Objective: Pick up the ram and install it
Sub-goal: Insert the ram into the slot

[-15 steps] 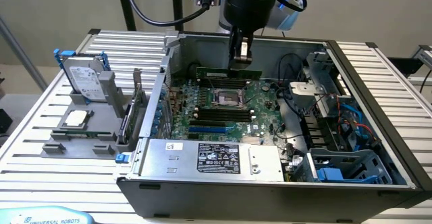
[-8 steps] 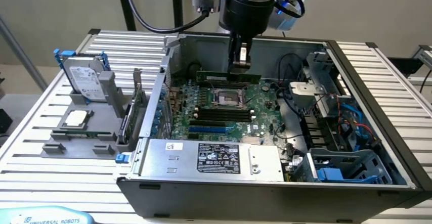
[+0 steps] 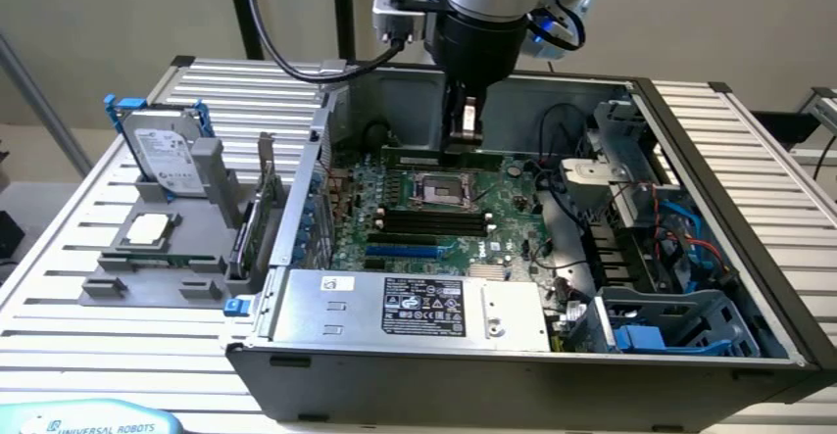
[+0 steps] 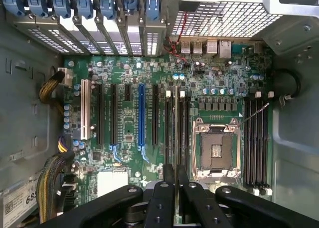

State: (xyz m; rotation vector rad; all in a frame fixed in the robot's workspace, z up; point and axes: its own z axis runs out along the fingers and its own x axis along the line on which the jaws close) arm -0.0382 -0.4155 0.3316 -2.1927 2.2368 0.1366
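The ram (image 3: pixel 416 152) is a slim green stick lying level under my gripper (image 3: pixel 465 140), which is shut on its upper edge. It is held up above the motherboard (image 3: pixel 504 243), on the near side of the empty processor socket (image 3: pixel 438 191). In the wrist view the ram (image 4: pixel 177 128) shows edge-on, running away from my gripper (image 4: pixel 176 180) in line with a slot that has white clips, beside the socket (image 4: pixel 215 148). It is not seated in that slot. Several black slots (image 4: pixel 256 143) lie on the socket's other side.
The open computer case (image 3: pixel 732 209) walls the board in. A silver power supply (image 3: pixel 406 302) is at its near end, with cables and a drive cage (image 3: pixel 654 248) on the exterior view's right. Outside on the exterior view's left, a grey rack holds a hard drive (image 3: pixel 171 155), a processor chip (image 3: pixel 147 228) and an upright expansion card (image 3: pixel 269 209).
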